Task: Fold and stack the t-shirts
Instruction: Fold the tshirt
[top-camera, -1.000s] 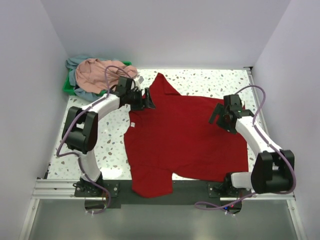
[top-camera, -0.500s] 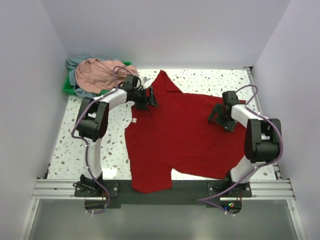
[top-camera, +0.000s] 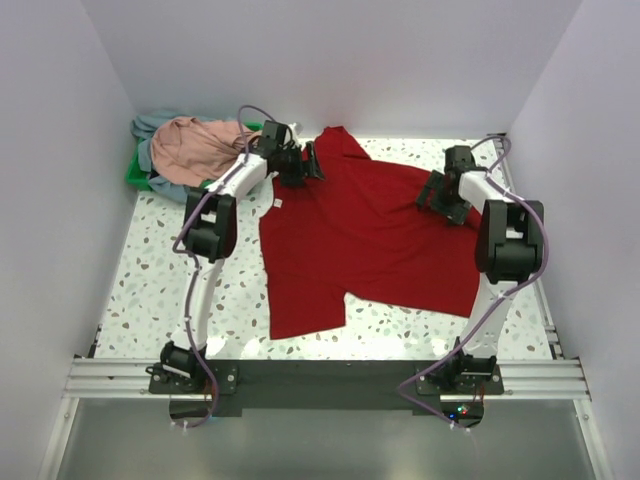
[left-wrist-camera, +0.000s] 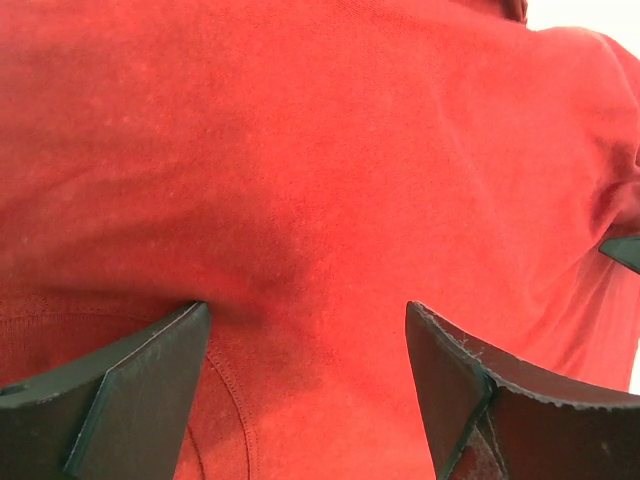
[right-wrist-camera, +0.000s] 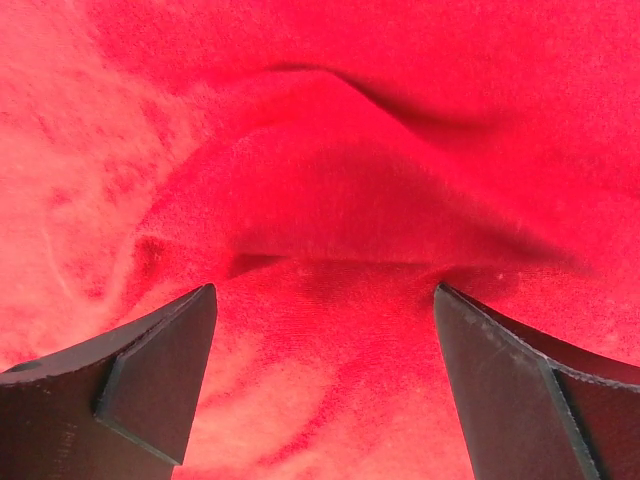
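Observation:
The bright red t-shirt (top-camera: 365, 235) lies spread on the speckled table, one sleeve pointing to the far side. My left gripper (top-camera: 308, 165) rests on its far left part, near the collar. In the left wrist view the left gripper (left-wrist-camera: 305, 310) stands open with flat red cloth (left-wrist-camera: 330, 170) between the fingers. My right gripper (top-camera: 437, 196) rests on the shirt's far right part. In the right wrist view the right gripper (right-wrist-camera: 325, 290) stands open over a raised fold of red cloth (right-wrist-camera: 340, 190). The dusty pink shirt (top-camera: 195, 145) lies heaped on the grey-blue shirt (top-camera: 150, 128) at the back left.
A green tray (top-camera: 135, 176) under the shirt heap sits in the back left corner. White walls close in the table on three sides. The speckled tabletop (top-camera: 160, 280) shows to the left of the red shirt and along its near edge.
Both arms have stretched toward the far side. The red shirt has slid with them away from the near edge, off the dark base plate, toward the back wall.

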